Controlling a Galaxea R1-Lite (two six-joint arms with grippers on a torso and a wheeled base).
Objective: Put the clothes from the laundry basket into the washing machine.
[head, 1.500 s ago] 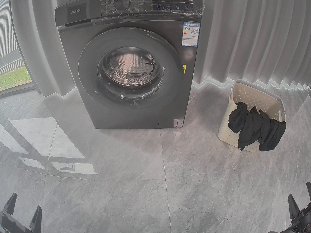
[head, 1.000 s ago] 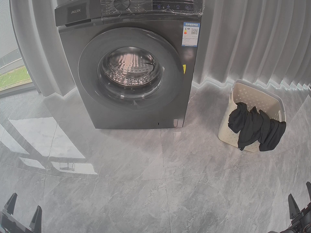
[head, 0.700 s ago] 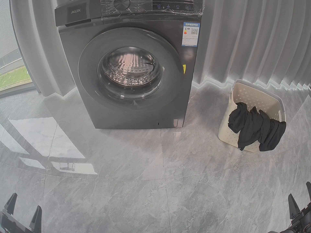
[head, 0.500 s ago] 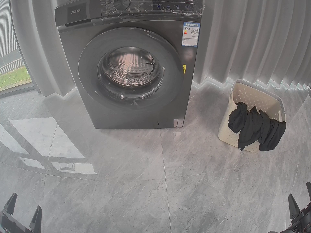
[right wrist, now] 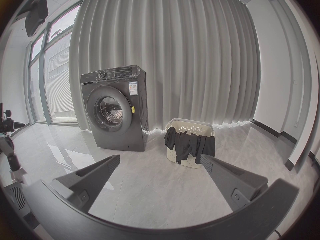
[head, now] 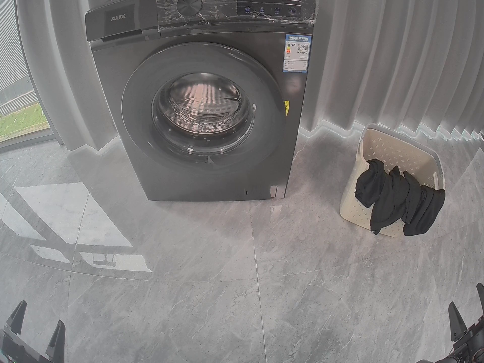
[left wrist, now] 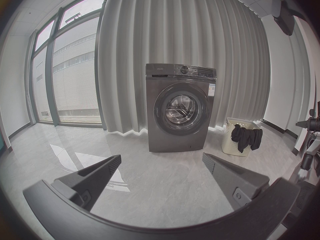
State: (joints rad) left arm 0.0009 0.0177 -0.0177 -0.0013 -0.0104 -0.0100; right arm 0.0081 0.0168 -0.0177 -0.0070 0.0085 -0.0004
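Fingers (left wrist: 96, 175) of left gripper (left wrist: 160, 156) and right gripper (right wrist: 159, 157) spread wide, empty, unmoved throughout; clothes (head: 398, 197) still draped over basket (head: 401, 152); washer (head: 201, 107) door appears shut. Task not begun.

floor (head: 212, 288): grey tile | on it: washing machine (head: 201, 92), laundry basket (head: 360, 210)

- Pale pleated curtain (head: 393, 51) hangs full height along the back of the room.
- Glossy grey stone-look floor (head: 201, 288) carries bright sunlit patches (head: 50, 213).
- Tall window (left wrist: 73, 74) adjoins the curtain; a white wall (right wrist: 280, 77) stands at its other end.
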